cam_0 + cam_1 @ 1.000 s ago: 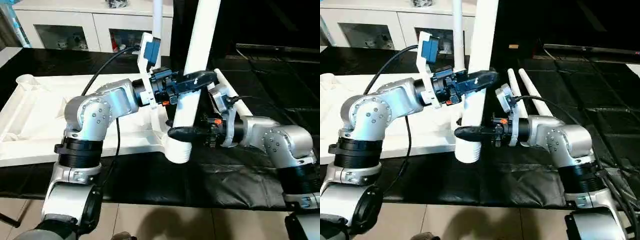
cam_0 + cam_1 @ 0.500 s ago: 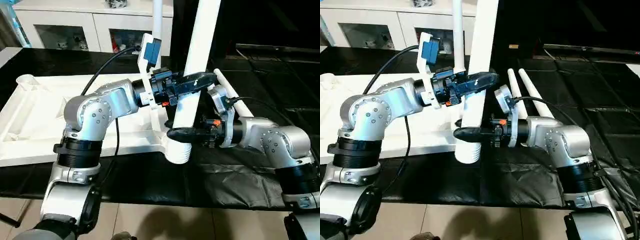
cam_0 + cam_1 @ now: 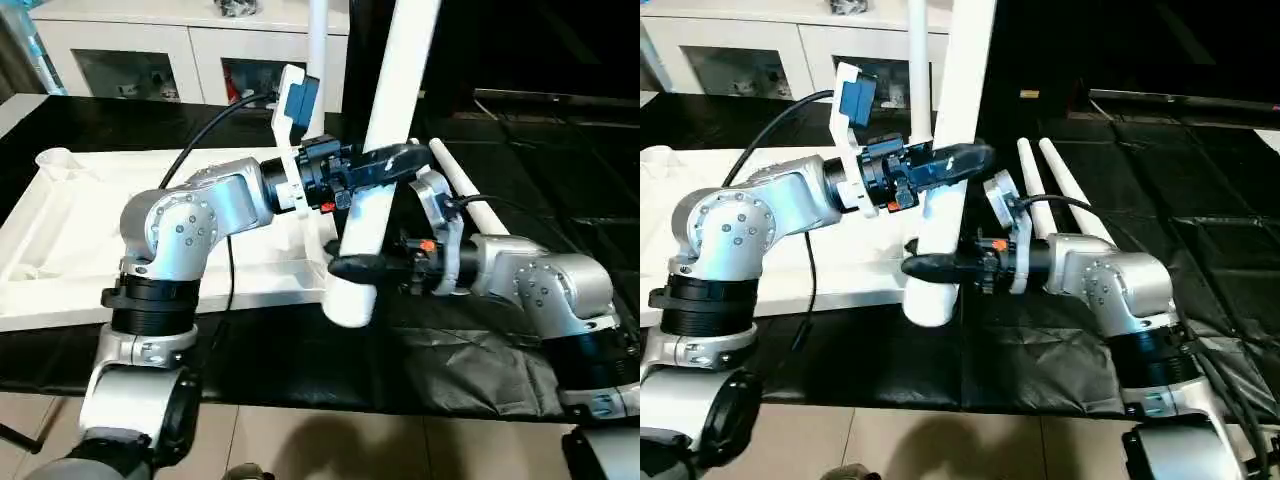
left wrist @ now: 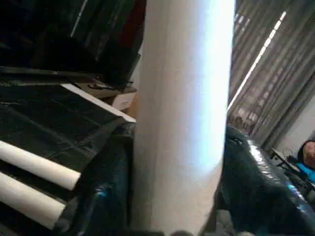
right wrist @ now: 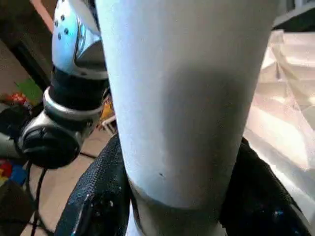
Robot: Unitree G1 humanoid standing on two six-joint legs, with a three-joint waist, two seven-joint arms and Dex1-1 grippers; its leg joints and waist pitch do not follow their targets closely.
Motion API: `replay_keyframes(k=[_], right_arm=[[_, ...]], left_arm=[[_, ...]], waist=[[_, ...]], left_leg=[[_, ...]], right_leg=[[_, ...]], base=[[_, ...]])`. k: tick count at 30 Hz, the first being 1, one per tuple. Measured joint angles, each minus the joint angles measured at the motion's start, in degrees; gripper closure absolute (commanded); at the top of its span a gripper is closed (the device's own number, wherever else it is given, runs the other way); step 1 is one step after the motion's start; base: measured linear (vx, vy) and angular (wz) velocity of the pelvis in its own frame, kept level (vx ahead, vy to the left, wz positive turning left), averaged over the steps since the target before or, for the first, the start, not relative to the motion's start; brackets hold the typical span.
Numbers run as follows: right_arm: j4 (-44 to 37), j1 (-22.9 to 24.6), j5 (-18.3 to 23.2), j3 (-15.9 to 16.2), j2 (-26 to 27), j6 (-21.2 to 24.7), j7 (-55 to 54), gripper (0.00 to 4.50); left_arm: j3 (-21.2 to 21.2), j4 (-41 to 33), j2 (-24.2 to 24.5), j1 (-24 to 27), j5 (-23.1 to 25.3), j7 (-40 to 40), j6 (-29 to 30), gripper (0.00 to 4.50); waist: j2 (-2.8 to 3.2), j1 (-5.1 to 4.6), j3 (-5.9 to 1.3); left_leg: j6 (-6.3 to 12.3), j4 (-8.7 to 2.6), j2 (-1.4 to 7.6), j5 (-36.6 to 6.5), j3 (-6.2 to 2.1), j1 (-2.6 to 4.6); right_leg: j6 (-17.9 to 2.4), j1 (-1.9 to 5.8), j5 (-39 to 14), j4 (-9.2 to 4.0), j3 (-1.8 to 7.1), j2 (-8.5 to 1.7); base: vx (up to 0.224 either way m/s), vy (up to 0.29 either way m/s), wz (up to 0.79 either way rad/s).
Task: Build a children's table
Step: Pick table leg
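Leg (image 3: 385, 150): smooth white plastic, slight sheen. Ribbed table panel (image 3: 70, 240): matt white plastic. Forearms (image 3: 200, 215): brushed silver metal. Table covering (image 3: 1200, 230): glossy black, wrinkled.

I see a white glass-door cabinet (image 3: 150, 55) behind the black-covered table (image 3: 560, 190), beige tiled floor (image 3: 330, 445) below, and curtains (image 4: 275, 83).
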Motion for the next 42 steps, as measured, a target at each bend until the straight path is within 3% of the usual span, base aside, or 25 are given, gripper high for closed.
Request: replay_keyframes(k=[7, 17, 21, 24, 26, 28, 34, 42], right_arm=[[0.42, 0.0, -0.23, -0.9, 1.2, -1.74, -2.65, 2.56], [5.72, 0.04, -4.2, -2.09, 3.25, -7.48, -8.04, 2.57], [5.64, 0.13, -6.49, -1.98, 3.36, -10.53, -9.61, 2.57], [5.25, 0.4, -8.04, -1.78, 3.84, -11.73, -11.15, 2.57], [4.98, 0.72, -9.37, -0.83, 3.83, -12.85, -12.17, 2.57], [4.99, 0.91, -10.37, 0.02, 3.85, -13.12, -12.67, 2.57], [5.53, 0.99, -13.03, 0.71, 4.08, -15.98, -13.63, 2.57], [8.18, 1.02, -14.2, 0.74, 4.84, -18.24, -15.21, 2.59]], left_arm=[[0.81, 0.16, -0.83, -0.61, 0.15, 2.33, -1.39, 1.49], [10.32, 1.97, -2.64, -4.14, -4.51, 6.88, -6.17, 1.49], [13.93, 5.09, -1.78, -5.66, -3.28, 10.42, -9.52, 1.49], [12.12, 10.13, -0.25, -6.09, 2.96, 14.07, -12.07, 1.49], [7.51, 12.14, 2.01, -5.72, 8.66, 15.3, -13.43, 1.49], [4.53, 12.56, 2.08, -4.91, 11.13, 15.5, -13.57, 1.49], [-1.55, 6.13, 0.93, -3.71, 11.75, 12.65, -12.58, 1.49], [-3.56, 2.59, 2.82, -2.28, 12.05, 9.58, -13.1, 1.49]], waist=[[0.01, -0.01, 0.0], [0.13, -0.05, -0.02], [0.41, -0.14, -0.13], [0.5, -0.14, -0.12], [0.52, -0.13, -0.13], [0.53, -0.01, -0.12], [0.54, -0.08, -0.11], [0.58, -0.27, -0.13]], left_leg=[[0.0, 0.01, 0.0, 0.0, -0.03, 0.0], [-0.01, 0.04, 0.0, 0.0, -0.07, -0.01], [-0.01, 0.03, -0.01, -0.01, -0.13, 0.01], [-0.03, 0.04, -0.01, 0.01, -0.24, 0.01], [-0.03, 0.04, -0.01, 0.01, -0.28, 0.0], [-0.03, 0.04, -0.02, 0.01, -0.31, -0.08], [-0.02, 0.05, -0.02, 0.0, -0.4, -0.25], [-0.15, 0.08, -0.01, 0.1, -0.41, -0.01]], right_leg=[[0.01, 0.01, 0.01, 0.0, -0.01, 0.0], [-0.02, 0.02, 0.03, 0.0, -0.04, 0.0], [-0.02, 0.07, 0.03, -0.03, -0.07, 0.01], [0.02, 0.1, 0.05, -0.03, -0.12, 0.01], [0.03, 0.11, 0.06, -0.06, -0.14, 0.01], [0.02, 0.11, 0.06, -0.12, -0.16, 0.01], [0.0, 0.04, 0.07, -0.12, -0.26, 0.01], [-0.06, 0.13, 0.11, 0.02, -0.26, 0.01]], base=[[0.0, 0.0, 0.0], [0.0, 0.0, 0.0], [0.0, 0.0, 0.0], [0.0, 0.0, 0.0], [0.0, 0.0, 0.0], [0.0, 0.0, 0.0], [0.0, 0.0, 0.0], [0.0, 0.0, 0.0]])
